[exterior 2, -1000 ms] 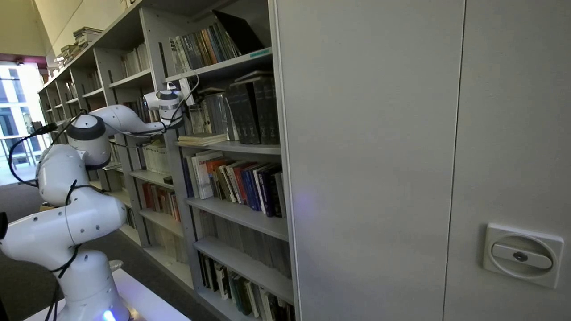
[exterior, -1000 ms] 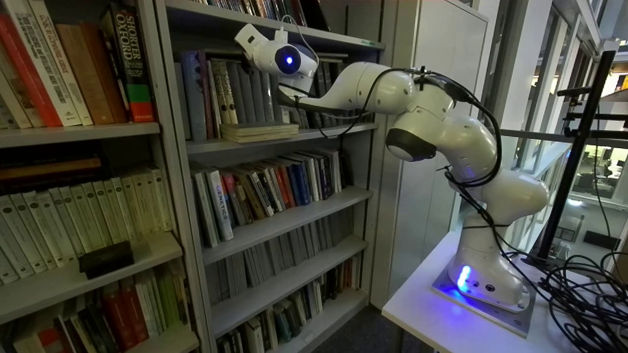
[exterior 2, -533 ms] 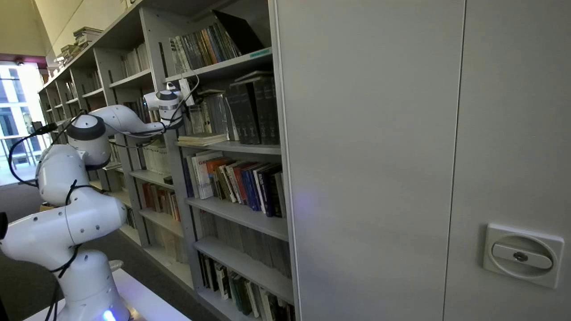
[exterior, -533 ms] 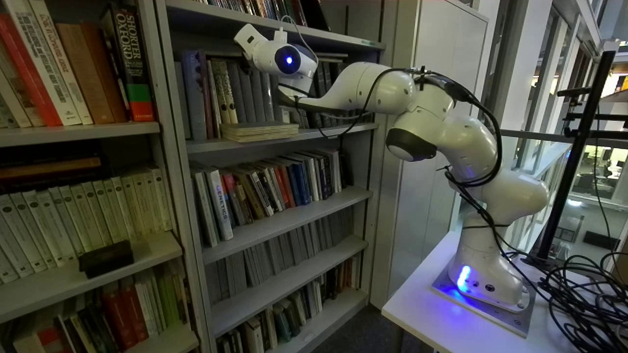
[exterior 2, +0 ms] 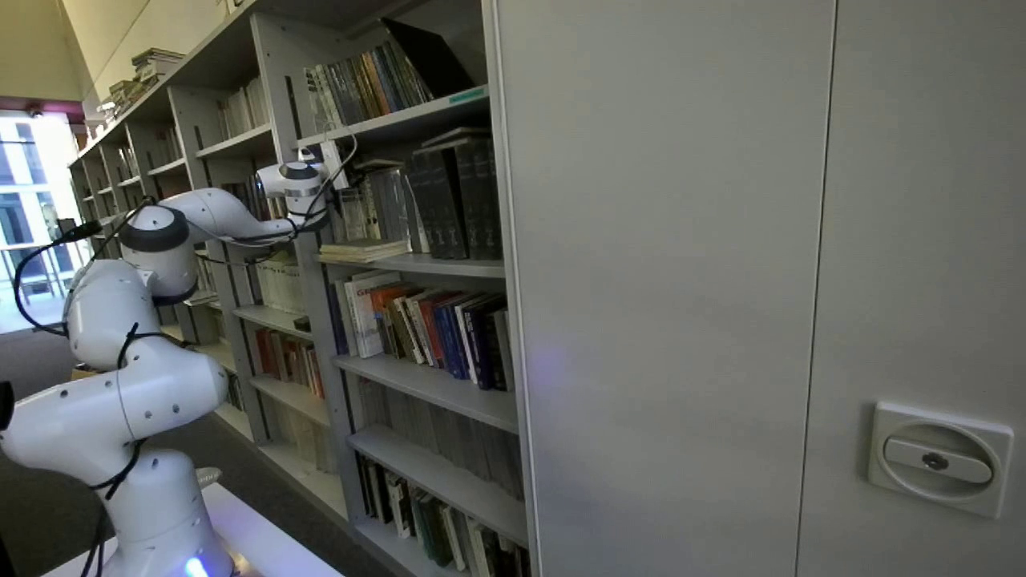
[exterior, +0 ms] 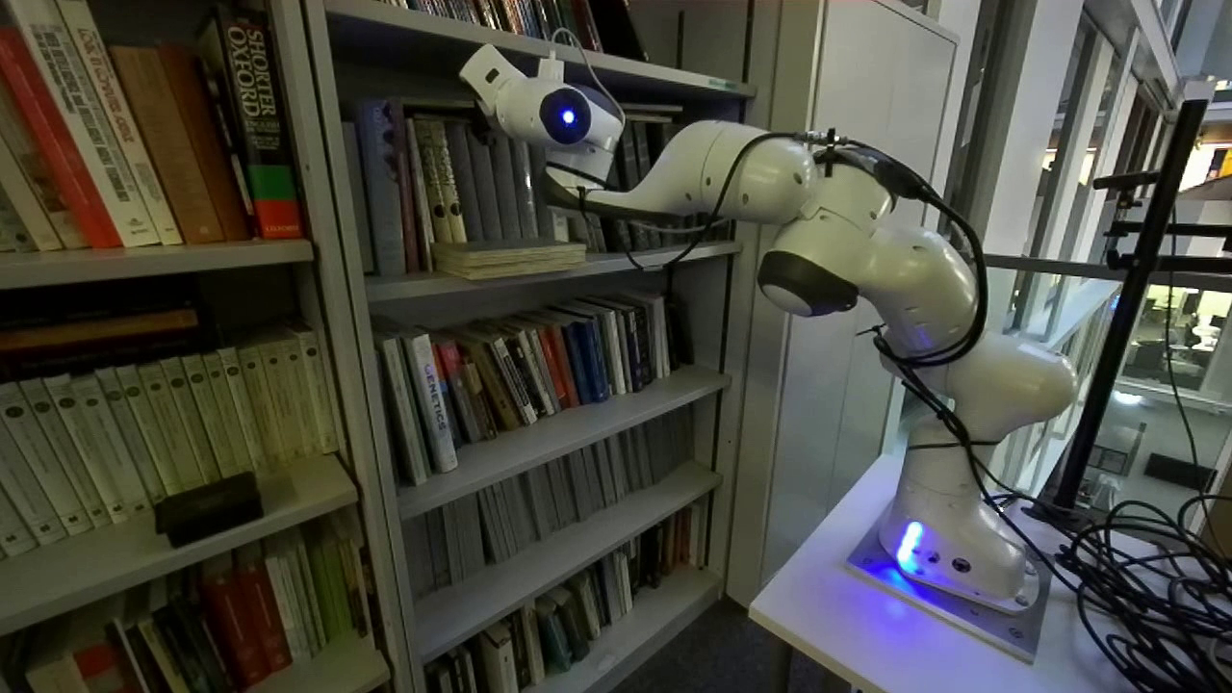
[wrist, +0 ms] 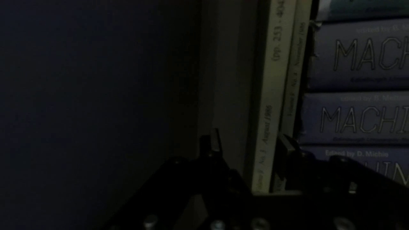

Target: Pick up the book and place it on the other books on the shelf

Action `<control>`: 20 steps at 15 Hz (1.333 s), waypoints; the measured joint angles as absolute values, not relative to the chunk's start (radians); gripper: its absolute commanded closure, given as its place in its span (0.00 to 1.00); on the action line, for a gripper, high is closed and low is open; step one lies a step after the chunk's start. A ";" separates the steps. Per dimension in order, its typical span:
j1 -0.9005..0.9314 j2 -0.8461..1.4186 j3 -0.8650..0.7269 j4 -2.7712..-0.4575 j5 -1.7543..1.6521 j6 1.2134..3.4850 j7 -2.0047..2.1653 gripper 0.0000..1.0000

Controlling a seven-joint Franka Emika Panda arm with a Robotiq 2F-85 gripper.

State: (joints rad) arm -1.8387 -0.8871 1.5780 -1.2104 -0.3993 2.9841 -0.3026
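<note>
In the dark wrist view, a thin flat book [wrist: 270, 95] with a pale olive-tan spine lies against a second thin book [wrist: 295, 73], on the top ends of upright books [wrist: 361, 118]. My gripper [wrist: 248, 134] is open, its fingers on either side of the first spine. A gap shows on the left; the right finger overlaps the second spine. Contact and depth cannot be told. The upright books show in both exterior views [exterior: 491, 183] [exterior 2: 461, 200], standing on the grey shelf [exterior: 409, 287]. The wrist hides the fingers there.
A stack of thin pale books [exterior: 508, 258] lies at the shelf's front edge, below my wrist; it also shows in an exterior view [exterior 2: 362, 250]. The upper shelf board [exterior: 674, 72] is close above the wrist. A grey upright post [exterior: 342, 289] stands beside the bay. Cables hang from the arm.
</note>
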 measured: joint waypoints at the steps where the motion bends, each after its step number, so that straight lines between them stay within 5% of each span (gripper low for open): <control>1: -1.836 -0.887 1.578 -1.213 -0.399 2.984 -0.303 0.63; 20: -1.737 -0.887 1.523 -1.310 -0.400 2.984 -0.301 0.68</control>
State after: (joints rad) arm -1.7368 -0.8869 1.5235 -1.3096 -0.3997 2.9843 -0.3013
